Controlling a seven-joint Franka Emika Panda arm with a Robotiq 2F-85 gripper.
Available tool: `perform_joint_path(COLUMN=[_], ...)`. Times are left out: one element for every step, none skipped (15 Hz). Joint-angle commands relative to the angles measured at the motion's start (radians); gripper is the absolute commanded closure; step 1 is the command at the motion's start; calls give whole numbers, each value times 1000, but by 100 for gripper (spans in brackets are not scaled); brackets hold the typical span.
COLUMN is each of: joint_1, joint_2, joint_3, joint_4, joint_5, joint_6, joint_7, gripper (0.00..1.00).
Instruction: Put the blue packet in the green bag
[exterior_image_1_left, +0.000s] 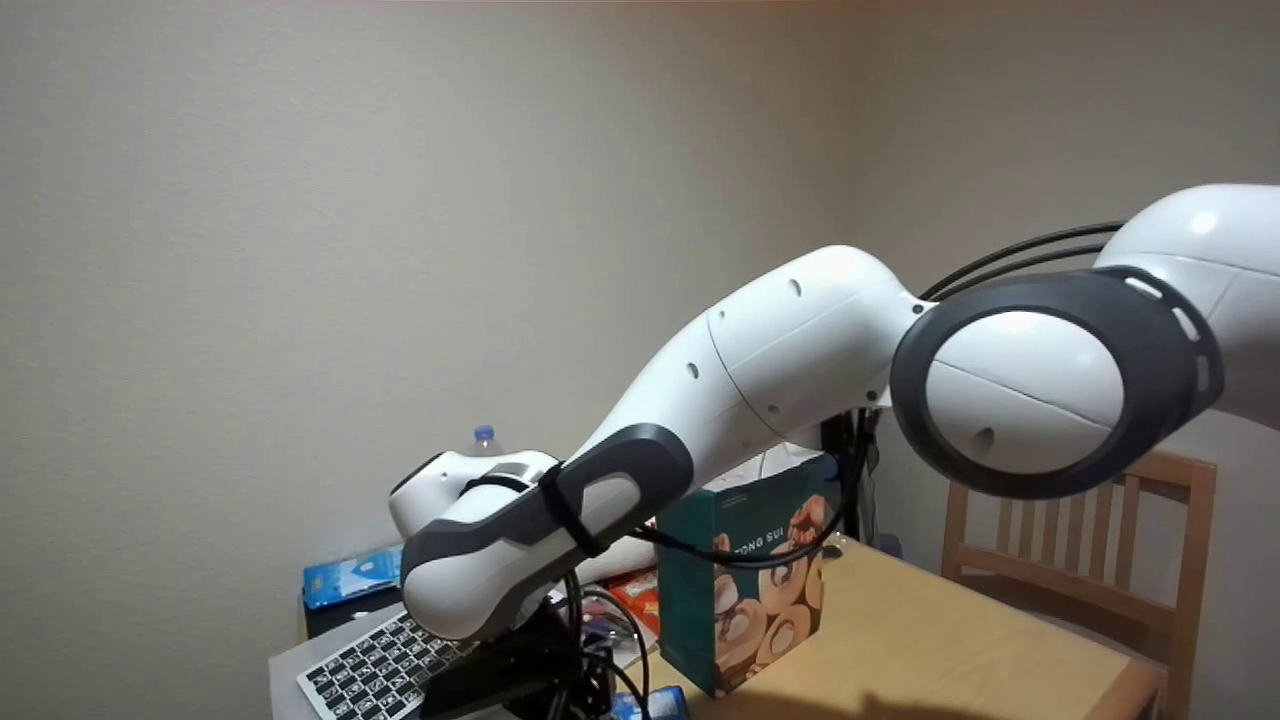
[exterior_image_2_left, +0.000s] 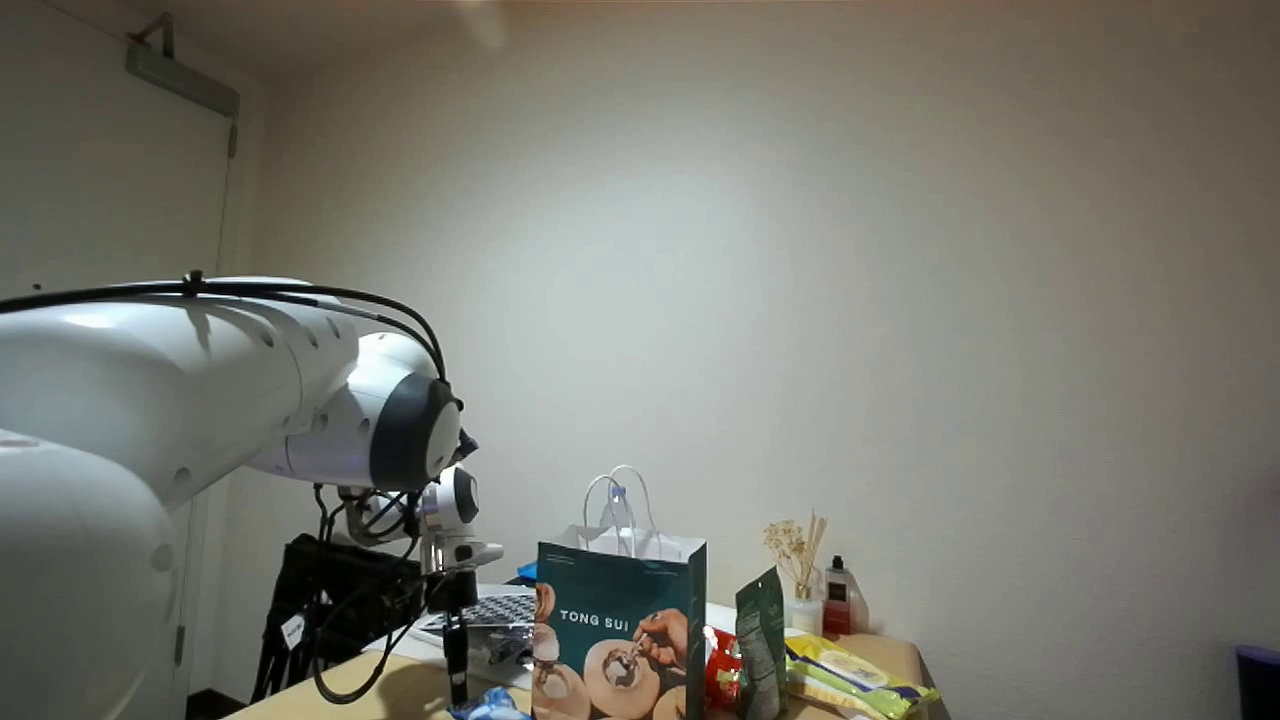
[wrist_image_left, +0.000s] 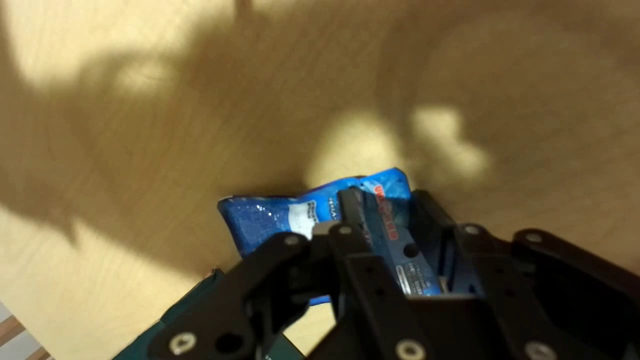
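Observation:
The bright-blue packet (wrist_image_left: 267, 220) lies on the wooden table under my gripper (wrist_image_left: 390, 215). My fingers stand partly apart with the packet creased and bunched between them; part of it sticks out to the left. The packet also shows at the bottom of both exterior views (exterior_image_1_left: 655, 706) (exterior_image_2_left: 492, 703). My gripper points down at a tilt toward the table in an exterior view (exterior_image_2_left: 457, 690). The green bag (exterior_image_1_left: 765, 510) stands upright close beside the packet, also seen in an exterior view (exterior_image_2_left: 610, 585). Its top is open and its white handles stand up. A bag edge shows in the wrist view (wrist_image_left: 197, 294).
A keyboard (exterior_image_1_left: 380, 668) and the flat blue-and-white pack (exterior_image_1_left: 352, 577) lie on the far side. A red pack (exterior_image_2_left: 722, 668), a dark green pouch (exterior_image_2_left: 762, 645) and a yellow pack (exterior_image_2_left: 850, 675) stand or lie beside the bag. A wooden chair (exterior_image_1_left: 1075, 580) stands past the table.

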Motion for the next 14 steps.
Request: perform_joint_path(joint_1=[-26, -39, -53, -63, -77, -90, -107, -124, -139, -150, -160, -169, -177, -182], joint_2=[-36, -43, -52, -56, -59, -59, -53, -45, -43, -47, -52, -54, -55, -57], joint_3=[8, 14, 18, 18, 20, 22, 28, 34, 43, 53, 62, 72, 80, 86], joint_4=[-79, -101, -126, -144, -168, -188, -204, -215, -227, -239, -250, -254, -258, -260], joint_5=[-2, 2, 3, 4, 5, 5, 13, 23, 34, 35, 35, 37, 38, 38], joint_6=[94, 128, 173, 209, 257, 300, 343, 363, 378, 385, 391, 400, 407, 412], joint_7=[-1, -7, -12, -7, -14, -20, -26, -30, -31, -31, -27, -24, -20, -14], gripper=[36, 30, 24, 17, 11, 4, 1, 0, 34, 30, 32, 36, 44, 50])
